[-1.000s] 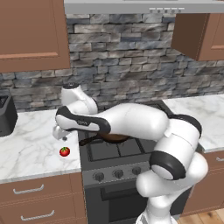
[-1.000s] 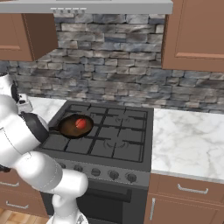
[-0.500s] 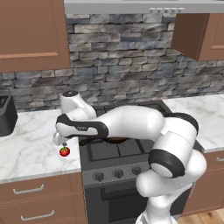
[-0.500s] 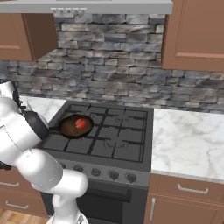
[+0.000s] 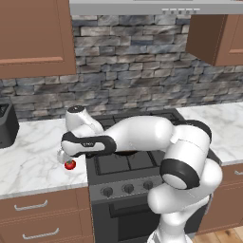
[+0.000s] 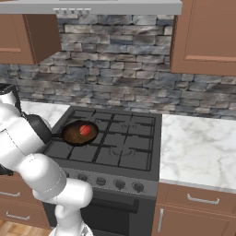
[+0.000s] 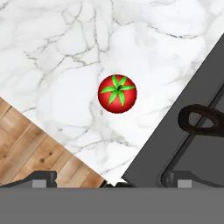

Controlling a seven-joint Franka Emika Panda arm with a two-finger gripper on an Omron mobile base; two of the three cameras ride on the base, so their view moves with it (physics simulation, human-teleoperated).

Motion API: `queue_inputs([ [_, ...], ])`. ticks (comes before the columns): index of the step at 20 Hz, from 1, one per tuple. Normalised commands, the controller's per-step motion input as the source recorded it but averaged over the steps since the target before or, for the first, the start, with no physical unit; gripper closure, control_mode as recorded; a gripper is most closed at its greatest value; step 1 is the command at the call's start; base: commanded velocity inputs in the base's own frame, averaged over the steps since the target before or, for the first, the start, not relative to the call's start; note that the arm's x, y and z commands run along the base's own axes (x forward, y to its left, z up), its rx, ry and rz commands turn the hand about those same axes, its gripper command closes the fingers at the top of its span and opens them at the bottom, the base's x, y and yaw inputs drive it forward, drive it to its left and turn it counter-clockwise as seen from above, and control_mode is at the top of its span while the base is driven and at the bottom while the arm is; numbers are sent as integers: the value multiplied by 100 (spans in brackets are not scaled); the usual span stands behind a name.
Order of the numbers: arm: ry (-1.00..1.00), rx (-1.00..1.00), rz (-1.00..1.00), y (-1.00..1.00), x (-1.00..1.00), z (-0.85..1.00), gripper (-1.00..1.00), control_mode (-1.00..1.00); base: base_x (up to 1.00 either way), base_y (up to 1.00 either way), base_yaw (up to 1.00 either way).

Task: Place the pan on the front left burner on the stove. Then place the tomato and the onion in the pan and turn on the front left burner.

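Arm stretched low toward nine o'clock, tool spread wide.

From the left base view the white arm climbs from five o'clock, folds at its dark-banded elbow and runs flat toward nine o'clock, where the wrist turns straight down. The tool (image 5: 65,159) hangs at the end pointing downward. In the hand view its two dark fingertips (image 7: 43,178) stand far apart at the bottom edge, jaws fully spread, nothing between them.
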Motion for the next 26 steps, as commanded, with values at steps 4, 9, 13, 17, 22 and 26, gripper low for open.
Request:
queue_inputs([
  [4, 0, 0, 0, 6, 10, -15, -100, -100, 0, 0, 0],
  [9, 0, 0, 0, 8, 18, -16, -100, -100, 0, 0, 0],
  [13, 0, 0, 0, 10, 19, -18, -100, -100, 0, 0, 0],
  [17, 0, 0, 0, 16, 21, -15, -100, -100, 0, 0, 0],
  [22, 0, 0, 0, 16, 20, -13, -100, -100, 0, 0, 0],
  [26, 0, 0, 0, 13, 18, -15, -100, -100, 0, 0, 0],
])
